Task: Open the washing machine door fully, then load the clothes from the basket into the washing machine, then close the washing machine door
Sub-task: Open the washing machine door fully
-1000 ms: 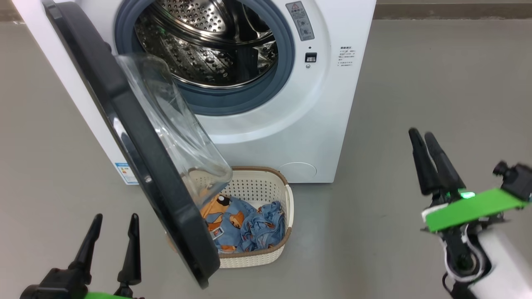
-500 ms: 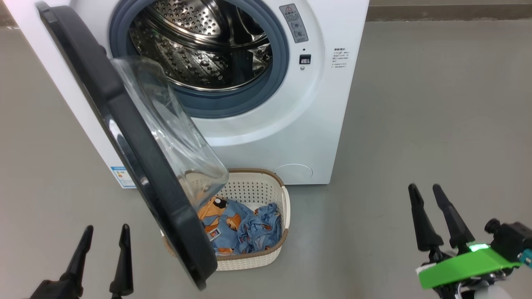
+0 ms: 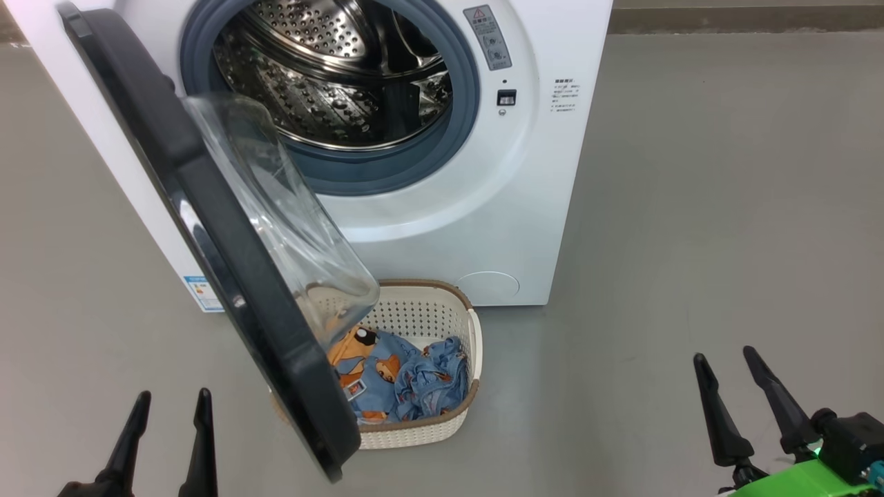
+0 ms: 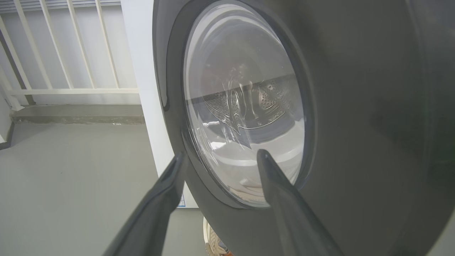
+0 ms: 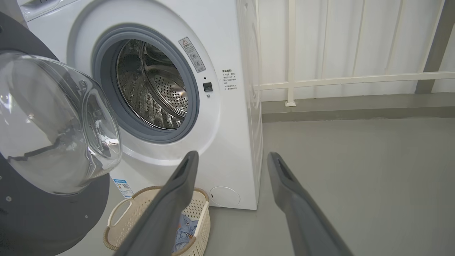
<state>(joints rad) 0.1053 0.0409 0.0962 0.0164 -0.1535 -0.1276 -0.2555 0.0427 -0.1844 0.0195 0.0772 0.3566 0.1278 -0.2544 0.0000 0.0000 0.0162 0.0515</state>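
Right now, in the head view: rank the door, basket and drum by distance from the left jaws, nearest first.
1. washing machine door: swung out toward the camera, with its lower edge at the lower left of centre.
2. basket: low down, partly behind the door's lower edge and further right.
3. drum: farthest, set back in the round opening at the top.

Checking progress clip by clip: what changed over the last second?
The right hand dropped back toward the head view's lower right, open and empty; the left hand sank slightly too, also open. Nothing was grasped. The washing machine door stayed partly open, and the clothes stayed in the basket.
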